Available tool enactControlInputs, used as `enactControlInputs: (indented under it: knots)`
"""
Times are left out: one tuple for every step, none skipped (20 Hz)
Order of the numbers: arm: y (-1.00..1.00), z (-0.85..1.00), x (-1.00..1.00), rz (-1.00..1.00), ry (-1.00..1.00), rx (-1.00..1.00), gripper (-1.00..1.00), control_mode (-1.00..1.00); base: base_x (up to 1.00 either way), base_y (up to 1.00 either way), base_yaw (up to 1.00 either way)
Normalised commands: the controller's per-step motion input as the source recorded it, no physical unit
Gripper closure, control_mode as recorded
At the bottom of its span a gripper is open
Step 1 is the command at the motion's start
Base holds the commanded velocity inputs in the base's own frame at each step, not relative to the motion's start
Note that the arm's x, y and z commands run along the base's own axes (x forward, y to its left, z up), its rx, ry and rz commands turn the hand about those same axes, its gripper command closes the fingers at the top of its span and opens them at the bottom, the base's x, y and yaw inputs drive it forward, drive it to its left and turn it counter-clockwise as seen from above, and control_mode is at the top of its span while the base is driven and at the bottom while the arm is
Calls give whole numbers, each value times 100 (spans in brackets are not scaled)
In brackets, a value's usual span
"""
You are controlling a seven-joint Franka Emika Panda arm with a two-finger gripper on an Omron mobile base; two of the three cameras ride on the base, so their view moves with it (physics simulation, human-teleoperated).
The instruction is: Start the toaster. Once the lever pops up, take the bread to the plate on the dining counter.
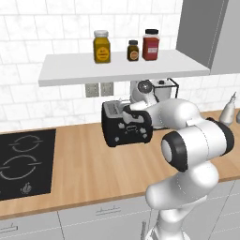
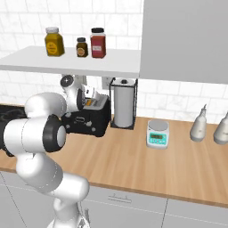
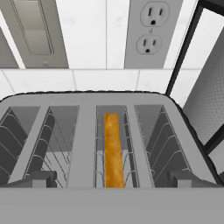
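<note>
Toaster (image 1: pixel 126 123) sits on the wood surface (image 1: pixel 84 168), below the shelf at 12 o'clock. Bread (image 3: pixel 112 148) stands inside its third slot. Fingers (image 3: pixel 39 178) hang spread wide above, gripping nothing; they might bump the slot wires and miss the lever.

Arm (image 1: pixel 187 154): glossy white rounded segments, joined by black ring bands at the joints. Round grey cap on the wrist. Two small dark fingertips (image 3: pixel 37 178).

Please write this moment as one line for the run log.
phase: over toaster | gripper: open, holds nothing | bread: in third slot from left, hand view
</note>
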Motion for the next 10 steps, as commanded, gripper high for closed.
enactControlInputs:
  knots:
    - [0,0,0,0,0,0,-100,-100,0,0,0]
    - [0,0,0,0,0,0,-100,-100,0,0,0]
    - [0,0,0,0,0,0,-100,-100,0,0,0]
    - [0,0,0,0,0,0,-100,-100,0,0,0]
    - [0,0,0,0,0,0,-100,-100,0,0,0]
    - [0,0,0,0,0,0,-100,-100,0,0,0]
    - [0,0,0,0,0,0,-100,-100,0,0,0]
    - [0,0,0,0,0,0,-100,-100,0,0,0]
    - [0,0,0,0,0,0,-100,-100,0,0,0]
    - [0,0,0,0,0,0,-100,-100,0,0,0]
